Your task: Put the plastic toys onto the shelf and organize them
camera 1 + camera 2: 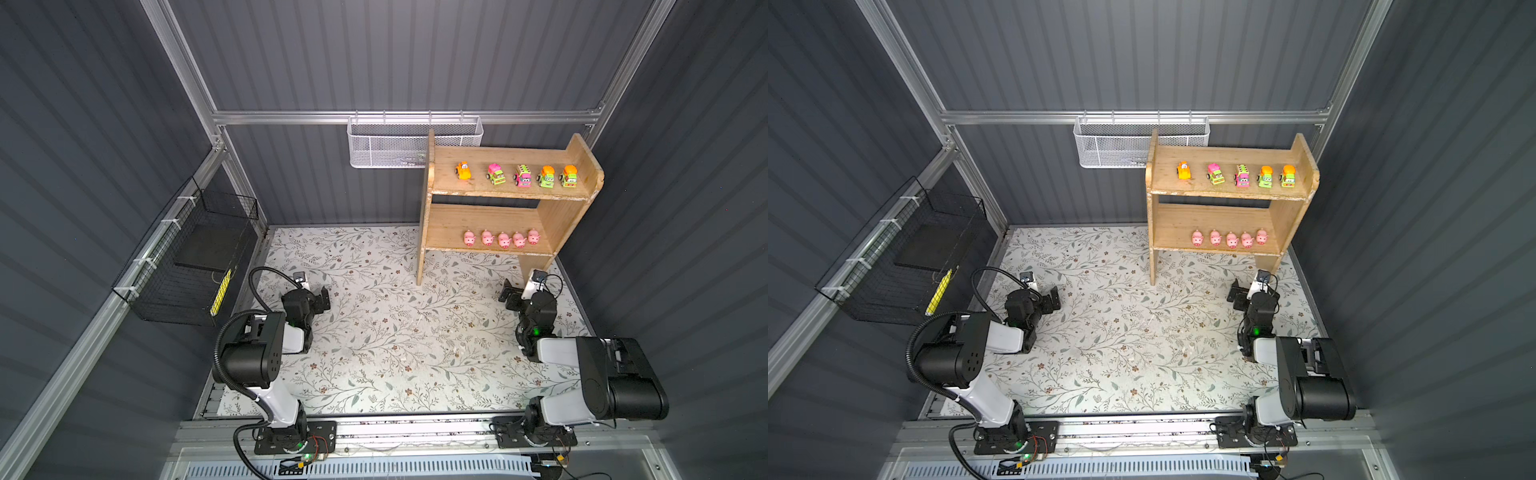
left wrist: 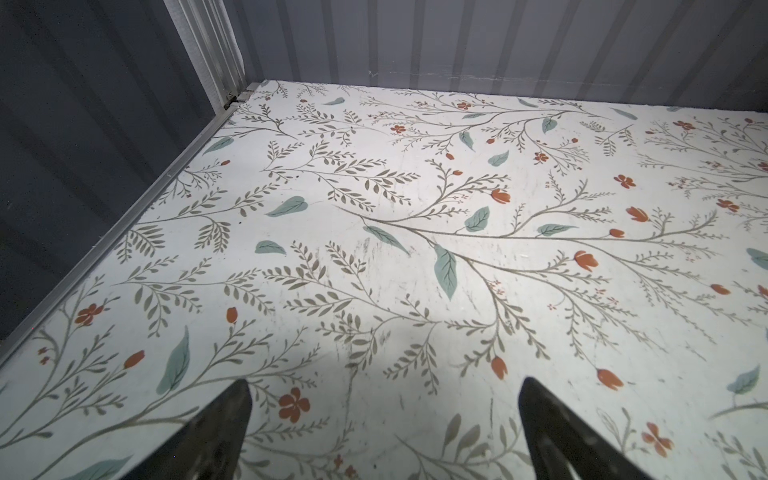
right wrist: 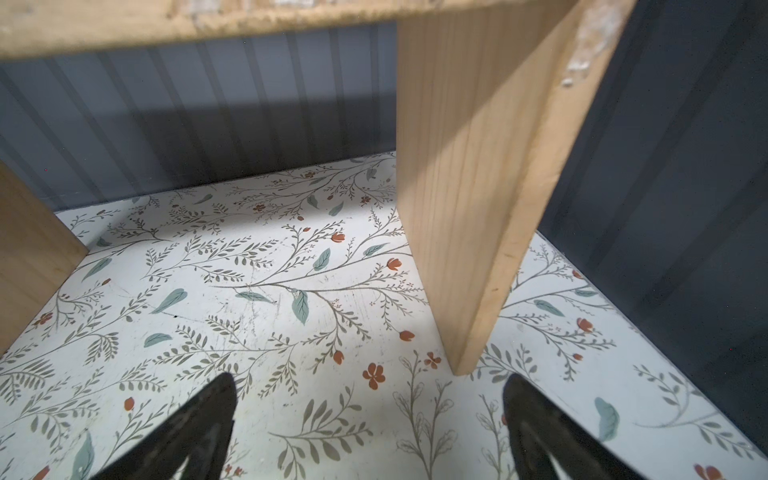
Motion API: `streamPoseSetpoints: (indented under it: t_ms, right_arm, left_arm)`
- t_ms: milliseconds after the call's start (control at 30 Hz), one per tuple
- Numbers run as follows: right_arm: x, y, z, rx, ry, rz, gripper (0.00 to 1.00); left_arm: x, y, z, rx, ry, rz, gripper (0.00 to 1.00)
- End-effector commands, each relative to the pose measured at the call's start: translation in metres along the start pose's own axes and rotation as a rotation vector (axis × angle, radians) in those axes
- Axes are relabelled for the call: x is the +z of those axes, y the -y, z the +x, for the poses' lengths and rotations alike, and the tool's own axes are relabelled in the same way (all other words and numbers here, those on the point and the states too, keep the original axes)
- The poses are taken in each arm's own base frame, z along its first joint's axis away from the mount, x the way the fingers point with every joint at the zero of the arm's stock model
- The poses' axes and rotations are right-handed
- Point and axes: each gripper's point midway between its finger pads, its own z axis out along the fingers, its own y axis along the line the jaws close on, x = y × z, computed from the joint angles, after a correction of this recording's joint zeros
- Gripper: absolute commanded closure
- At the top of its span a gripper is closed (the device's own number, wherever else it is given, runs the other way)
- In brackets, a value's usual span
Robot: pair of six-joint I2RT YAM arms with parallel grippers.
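The wooden shelf [image 1: 511, 194] [image 1: 1229, 195] stands at the back right of the floral table in both top views. Several cartoon-faced vehicles [image 1: 523, 176] [image 1: 1241, 176] line its upper tier in a row. A row of several pink pigs [image 1: 503, 240] [image 1: 1232, 240] sits on the lower tier. My left gripper [image 1: 325, 299] [image 2: 385, 382] rests low at the left, open and empty over bare table. In front of the shelf's right side panel [image 3: 478, 187], my right gripper [image 1: 508, 296] [image 3: 370, 376] stands open with nothing between its fingers.
A white mesh basket [image 1: 411, 143] hangs on the back rail, beside the shelf's left panel. A black wire basket [image 1: 187, 266] holding a yellow object [image 1: 220, 293] hangs on the left wall. The floral table top [image 1: 395, 332] spans between the two arms.
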Motion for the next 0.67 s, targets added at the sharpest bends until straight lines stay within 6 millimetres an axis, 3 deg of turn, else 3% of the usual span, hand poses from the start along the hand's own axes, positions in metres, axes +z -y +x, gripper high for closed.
streamPoseSetpoints:
  t_ms: [0, 633]
  right_arm:
    - [-0.0011, 0.0001, -0.001, 0.003, 0.012, -0.006, 0.01]
    - [-0.0009, 0.0005, -0.0002, 0.004, 0.008, -0.004, 0.01]
  left_arm:
    - [0.001, 0.0004, 0.0007, 0.017, -0.002, 0.009, 0.0]
    - [0.001, 0.0005, 0.0006, 0.018, -0.001, 0.009, 0.0]
